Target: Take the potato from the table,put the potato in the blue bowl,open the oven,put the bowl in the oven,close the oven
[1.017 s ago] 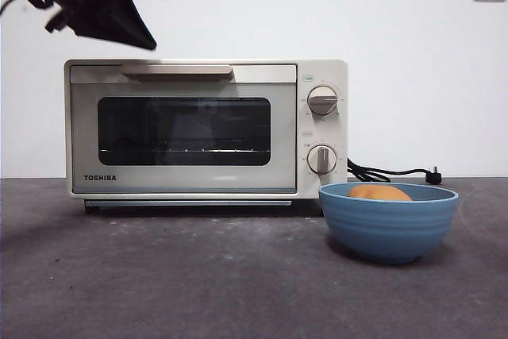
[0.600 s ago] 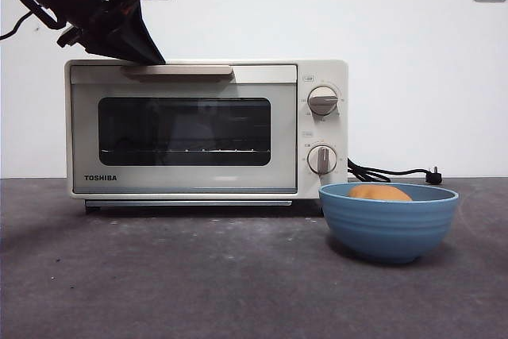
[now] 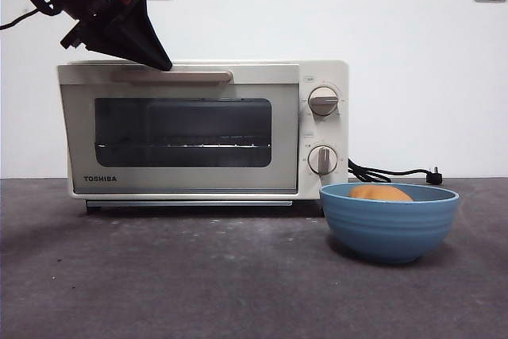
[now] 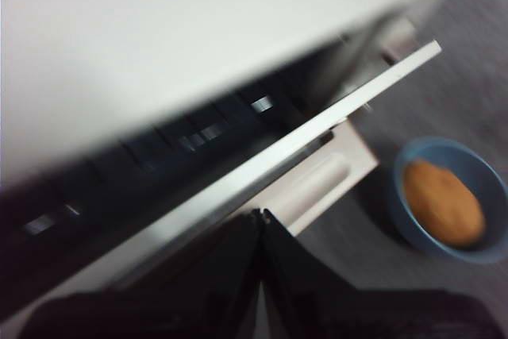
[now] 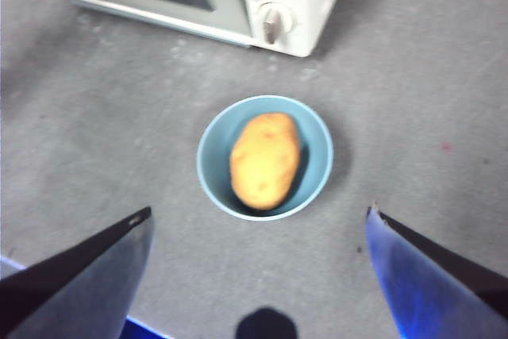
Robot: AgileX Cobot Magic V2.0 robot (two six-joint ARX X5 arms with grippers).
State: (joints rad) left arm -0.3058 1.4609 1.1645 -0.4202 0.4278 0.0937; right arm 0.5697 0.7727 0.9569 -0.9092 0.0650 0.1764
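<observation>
front and wrist views, oven-opening step. my left pincer [image 3: 163, 65] has come down from above the oven [image 3: 202, 129] and now sits near the middle of the bar handle [image 3: 171, 76], its two jaws pressed together to a point. since half a second ago the door [image 3: 178, 132] has tipped slightly outward at its top edge; in the left wrist view a dark gap with metal glints shows between the door's pale upper edge [image 4: 317, 129] and the oven body. i judge that the door has begun to swing down and the opening is under way, not finished. the potato [image 5: 264, 159] lies inside the blue bowl [image 5: 213, 166], which stands on the table [image 3: 159, 275] just in front of the oven's right end, unmoved. my right pincer [image 5: 258, 232] hangs high over the bowl, jaws spread wide and empty. hard to make out: the left wrist view is blurred, so i cannot tell whether the pincer tip hooks behind the handle or only presses on it. in the front view only the potato's top shows above the bowl's rim.
</observation>
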